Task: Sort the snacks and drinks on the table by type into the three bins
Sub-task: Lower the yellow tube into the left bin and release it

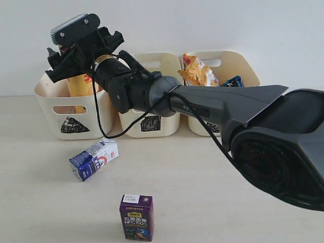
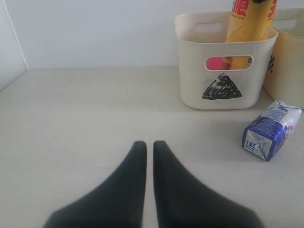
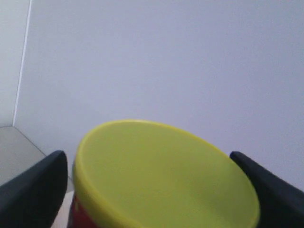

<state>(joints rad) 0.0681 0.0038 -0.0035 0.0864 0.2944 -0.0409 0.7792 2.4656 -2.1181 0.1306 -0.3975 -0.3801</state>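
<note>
Right gripper (image 3: 147,156) is positioned above the triangle bin (image 1: 46,120), jaws spread wide astride the yellow-green lid (image 3: 161,175) of the yellow-orange tube (image 2: 216,63); a thin gap shows on one side. Tube stands inside the triangle bin. Left gripper (image 2: 149,145): fully closed, empty. Milk box (image 1: 94,158) lies in front of the triangle bin.

Three cream plastic bins with handle slots — triangle-marked bin (image 1: 48,114), square-marked bin (image 1: 167,121), third bin (image 1: 243,66), mark hidden. One tall chip tube: yellow-orange tube with yellow-green lid (image 3: 161,175). One pink item, mostly hidden. Two crinkly bags — orange bag (image 1: 198,71), blue bag (image 1: 234,81). Two small cartons: blue-and-white milk box (image 1: 93,158), dark purple juice box (image 1: 136,216). One pale wood-grain table (image 1: 40,212).
</note>
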